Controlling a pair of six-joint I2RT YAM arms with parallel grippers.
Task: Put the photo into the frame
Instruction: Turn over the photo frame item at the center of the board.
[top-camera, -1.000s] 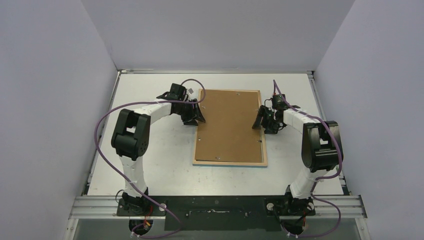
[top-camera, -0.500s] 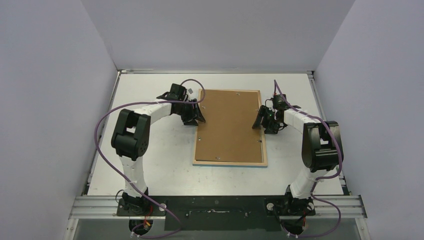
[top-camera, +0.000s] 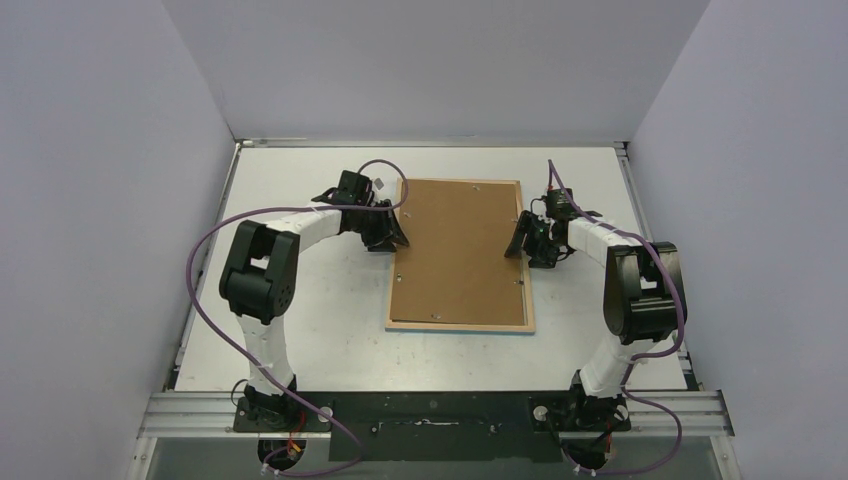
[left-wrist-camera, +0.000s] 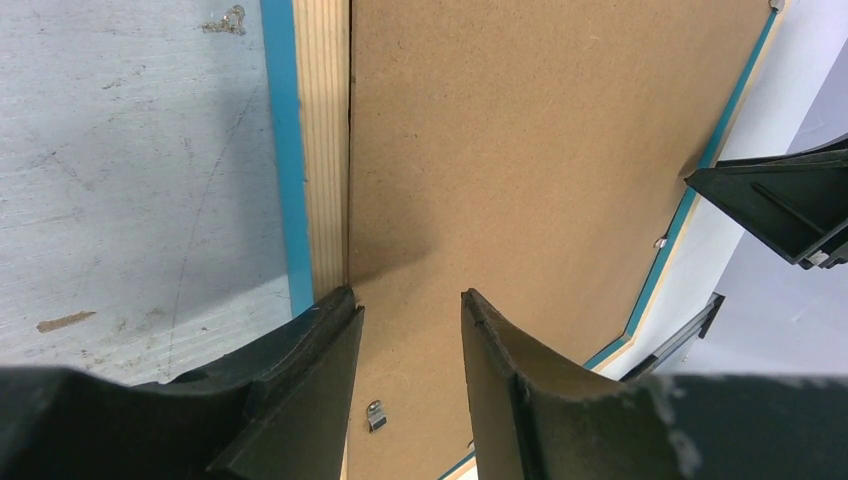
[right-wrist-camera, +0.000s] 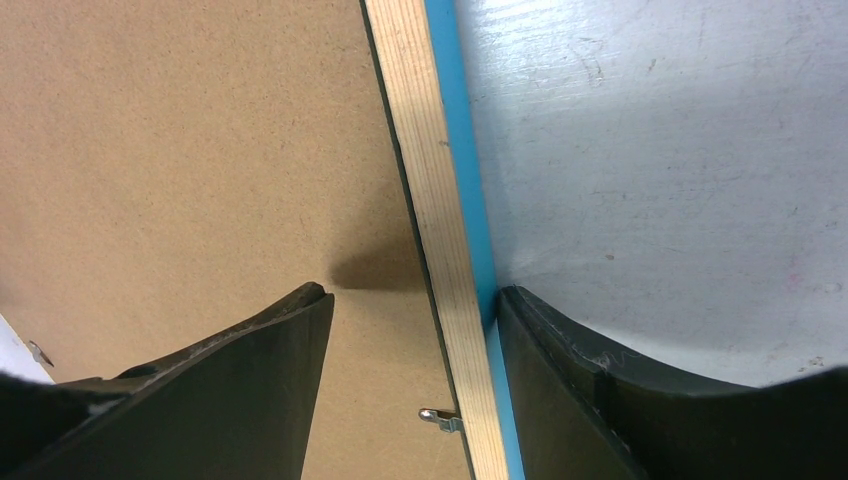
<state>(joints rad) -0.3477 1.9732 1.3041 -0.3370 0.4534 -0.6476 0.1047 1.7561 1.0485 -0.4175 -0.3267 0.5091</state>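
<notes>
— What has changed for us in the last second?

— Very little. Our left gripper (left-wrist-camera: 407, 300) has stayed at the left rail while that arm's elbow drifted slightly outward. Our right gripper (right-wrist-camera: 412, 292) has not budged. We judge we are seating or squaring things, not carrying.

— And the claws themselves?

— Both are parted about halfway and grip nothing. The left has one finger at the rail's inner edge and the other over the flat brown fibreboard backing board (top-camera: 460, 250). The right straddles the right rail, with one finger over the board and one just outside the blue edge. We cannot tell whether the tips touch down.

— Where are the task's things?

— The thin rectangular picture frame (right-wrist-camera: 420, 150), blue-fronted with a pale wooden back, lies face down in the middle of the grey table (top-camera: 300, 330), with the board inside it. The balloon photo is hidden from us. If it is in place, it is under that board.
</notes>
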